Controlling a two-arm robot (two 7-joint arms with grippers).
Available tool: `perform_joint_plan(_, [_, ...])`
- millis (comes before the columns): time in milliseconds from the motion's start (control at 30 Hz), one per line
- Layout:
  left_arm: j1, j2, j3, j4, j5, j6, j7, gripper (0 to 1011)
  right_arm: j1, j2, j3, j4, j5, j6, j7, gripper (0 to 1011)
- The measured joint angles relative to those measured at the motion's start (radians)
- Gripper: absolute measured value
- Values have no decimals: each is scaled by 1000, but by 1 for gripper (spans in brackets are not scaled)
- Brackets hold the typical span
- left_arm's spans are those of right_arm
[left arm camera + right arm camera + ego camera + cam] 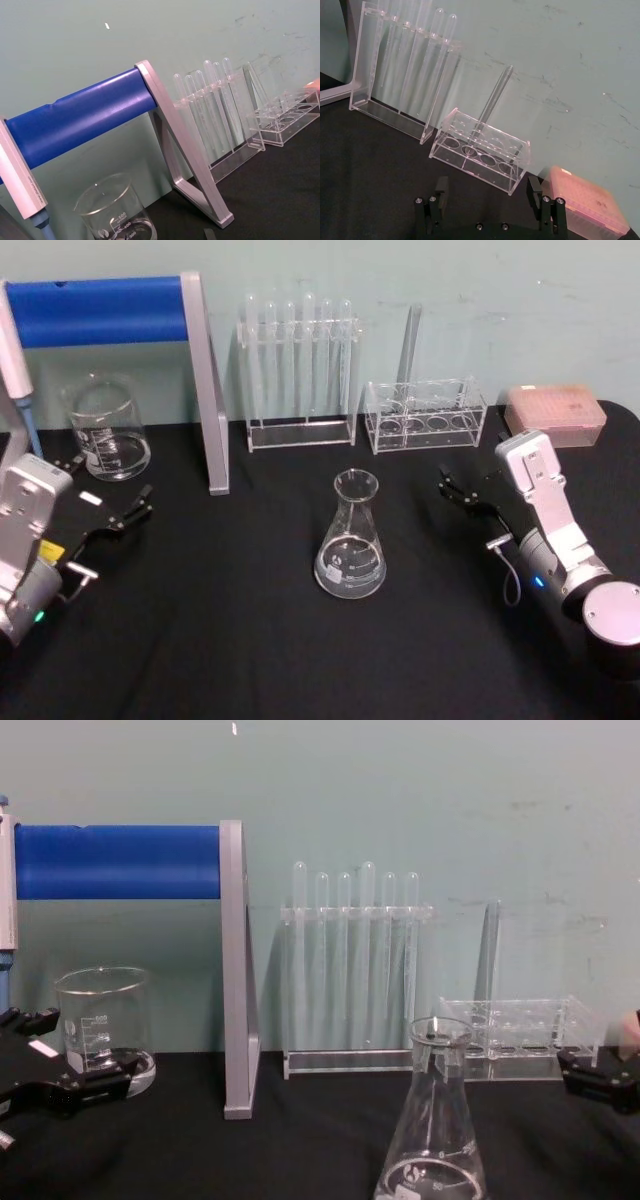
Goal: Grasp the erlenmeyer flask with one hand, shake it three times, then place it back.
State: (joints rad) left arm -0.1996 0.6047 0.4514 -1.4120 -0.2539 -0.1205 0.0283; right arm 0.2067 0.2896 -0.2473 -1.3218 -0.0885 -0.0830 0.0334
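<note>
The erlenmeyer flask (351, 540) is clear glass with a narrow neck and wide base, and it stands upright on the black table at the centre. The chest view shows it close at the lower middle (432, 1130). My left gripper (110, 482) rests open at the table's left, well apart from the flask and just in front of a beaker; it also appears at the chest view's left edge (88, 1045). To the flask's right my right gripper (470, 480) is open, holding nothing. In the right wrist view (487, 189) its jaws stand wide apart, facing the small rack.
A glass beaker (108, 430) stands back left beside a grey stand with a blue bar (100, 310). Behind the flask are a tall test-tube rack (300, 370) and a low rack (425, 415) with one tube. A pink tip box (555, 412) sits back right.
</note>
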Motion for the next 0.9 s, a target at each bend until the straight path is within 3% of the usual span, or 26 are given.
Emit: perform_joint_plan(900, [0,0,0,0,0,0,0,1001,0,0,0,0,2,0,0,1000])
